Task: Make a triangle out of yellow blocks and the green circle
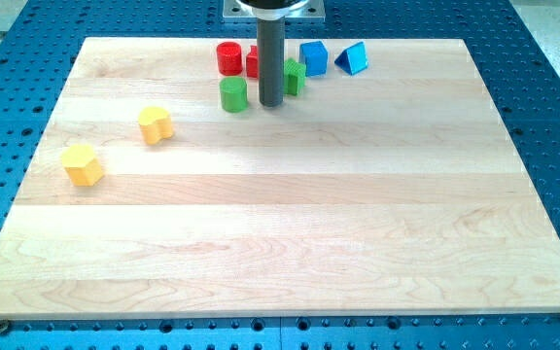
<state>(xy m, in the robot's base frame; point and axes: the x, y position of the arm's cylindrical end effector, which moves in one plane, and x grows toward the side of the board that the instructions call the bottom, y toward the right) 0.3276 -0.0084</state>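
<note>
Camera view, upper centre: your green circle [233,94] sits just left of my tip [270,103]; no claw shows, only a bare rod holding nothing.

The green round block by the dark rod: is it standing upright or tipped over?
Upright. The green cylinder stands on the board with its flat round face up, just to the view's left of my tip.

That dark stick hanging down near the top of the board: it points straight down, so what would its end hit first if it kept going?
My tip already rests on the wooden board, so it meets bare wood, between the green circle and another green block.
</note>
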